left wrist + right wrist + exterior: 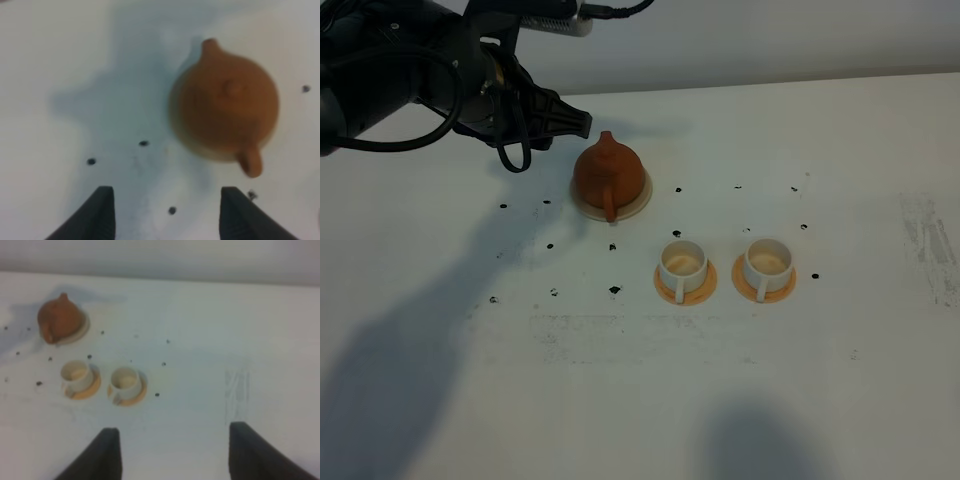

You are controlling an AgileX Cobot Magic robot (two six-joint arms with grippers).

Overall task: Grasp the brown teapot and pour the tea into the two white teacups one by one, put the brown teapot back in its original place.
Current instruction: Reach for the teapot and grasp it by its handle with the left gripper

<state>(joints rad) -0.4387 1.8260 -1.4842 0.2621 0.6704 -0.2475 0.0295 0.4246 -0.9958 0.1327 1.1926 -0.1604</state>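
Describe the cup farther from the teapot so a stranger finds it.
On the white table, find the brown teapot. Two white teacups stand on orange saucers: in the high view the left teacup is closer, yours is the right teacup.

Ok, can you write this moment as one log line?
left gripper: open, near brown teapot, not touching | right gripper: open, empty | teapot: on cream saucer | white teacups: upright on orange saucers
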